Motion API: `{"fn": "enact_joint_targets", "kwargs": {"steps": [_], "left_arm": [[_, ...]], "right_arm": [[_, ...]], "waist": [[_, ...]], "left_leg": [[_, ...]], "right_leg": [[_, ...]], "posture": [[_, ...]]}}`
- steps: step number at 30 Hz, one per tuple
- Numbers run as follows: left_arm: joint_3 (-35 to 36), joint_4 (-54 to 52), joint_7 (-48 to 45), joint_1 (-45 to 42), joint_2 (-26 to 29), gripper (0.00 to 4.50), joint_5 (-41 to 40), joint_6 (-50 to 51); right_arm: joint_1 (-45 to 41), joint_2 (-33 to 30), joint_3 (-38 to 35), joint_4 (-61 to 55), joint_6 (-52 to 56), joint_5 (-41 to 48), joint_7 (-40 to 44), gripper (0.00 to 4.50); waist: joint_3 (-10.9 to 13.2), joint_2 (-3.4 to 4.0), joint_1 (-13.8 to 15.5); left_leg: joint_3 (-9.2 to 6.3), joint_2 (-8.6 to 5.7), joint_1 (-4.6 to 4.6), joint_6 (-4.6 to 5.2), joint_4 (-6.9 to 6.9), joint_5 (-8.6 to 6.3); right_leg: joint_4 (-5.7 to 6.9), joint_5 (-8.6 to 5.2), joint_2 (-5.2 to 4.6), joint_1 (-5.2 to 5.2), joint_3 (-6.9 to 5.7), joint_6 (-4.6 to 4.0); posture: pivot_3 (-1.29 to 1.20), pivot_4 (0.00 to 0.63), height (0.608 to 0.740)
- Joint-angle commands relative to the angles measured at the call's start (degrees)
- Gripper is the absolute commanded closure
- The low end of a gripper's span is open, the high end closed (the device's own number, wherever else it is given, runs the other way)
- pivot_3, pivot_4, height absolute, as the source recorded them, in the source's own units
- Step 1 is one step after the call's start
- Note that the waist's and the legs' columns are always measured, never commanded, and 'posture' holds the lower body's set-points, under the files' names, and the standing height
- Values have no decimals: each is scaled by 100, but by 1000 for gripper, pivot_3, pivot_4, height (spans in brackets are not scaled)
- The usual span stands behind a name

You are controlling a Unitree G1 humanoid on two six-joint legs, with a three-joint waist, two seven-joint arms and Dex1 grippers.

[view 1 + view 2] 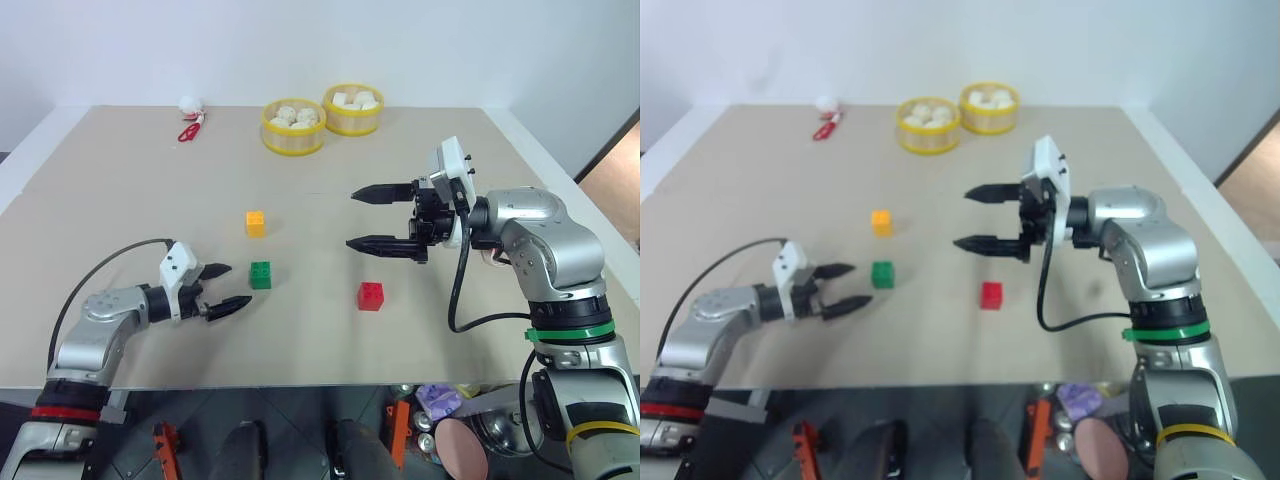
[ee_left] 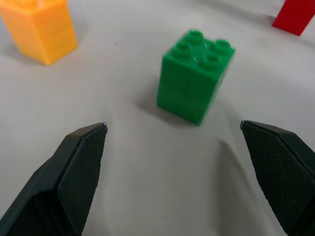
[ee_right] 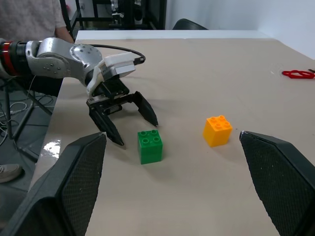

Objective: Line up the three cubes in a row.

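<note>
Left end effector, spread wide, is seen just beside the green cube; right end effector is likewise wide, empty; no lettering is legible.

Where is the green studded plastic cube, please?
The green studded plastic cube sits on the table just ahead of the open left gripper, untouched.

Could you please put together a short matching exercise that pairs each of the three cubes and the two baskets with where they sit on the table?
Things:
1. green cube
2. red cube
3. yellow-orange cube
4. two yellow baskets

Places:
A. at the far edge of the table
B. just ahead of the open left gripper
C. farther back than the green one, clear of both grippers
D. below the open right gripper, near the table's front

Pairs: 1-B, 2-D, 3-C, 4-A
</note>
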Motion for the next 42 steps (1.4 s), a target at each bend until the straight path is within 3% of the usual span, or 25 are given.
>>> {"fn": "enact_joint_targets", "kwargs": {"steps": [1, 13, 18, 22, 24, 36, 42], "left_arm": [[-38, 193, -193, -199, -21, 0, 55, -183], [-544, 1448, -776, -1117, -370, 0, 586, -783], [-565, 1704, -900, -1288, -478, 1407, 681, -884], [-590, 1797, -1003, -1317, -512, 2871, 761, -946], [-594, 1820, -1017, -1344, -545, 3229, 779, -949], [-647, 1305, -1237, -1407, -632, 3229, 743, -1036], [-1051, 703, -1945, -1361, -708, 3229, 658, -1198]], "right_arm": [[-22, -65, -143, -236, -60, 116, -30, 8], [16, -97, -144, -301, -63, 135, -143, 8], [7, -105, -146, -284, -73, 115, -179, 0], [29, -118, -150, -270, -94, 104, -178, 0], [26, -112, -143, -266, -97, 102, -185, 0], [7, -130, -98, -287, -66, 162, -96, 0], [574, -720, -125, -780, 7, 346, 512, 0]], "waist": [[0, 0, -6], [0, 0, 23], [0, 0, 26], [0, 0, 25], [0, 0, 25], [0, 0, 27], [0, 0, 26]], "left_leg": [[1, 1, 0, 0, 0, 0], [-2, -4, -4, 0, 8, 0], [-4, -2, -5, 2, 18, 1], [-2, -3, -8, 2, 18, 1], [-3, -3, -8, 3, 16, 0], [-5, -4, -11, 3, 22, 0], [-10, -7, -19, 5, 20, -2]], "right_leg": [[0, 0, 0, -1, 0, 0], [0, 2, -3, 4, -3, 4], [1, 3, -4, 10, -8, 6], [0, 1, -7, 9, -7, 10], [0, 0, -6, 9, -8, 11], [0, 1, -7, 11, -8, 12], [0, -7, -5, 9, -6, 20]], "posture": [[0, 150, 740], [0, 150, 740], [0, 150, 740], [0, 150, 740], [0, 150, 740], [0, 150, 740], [0, 150, 740]]}}
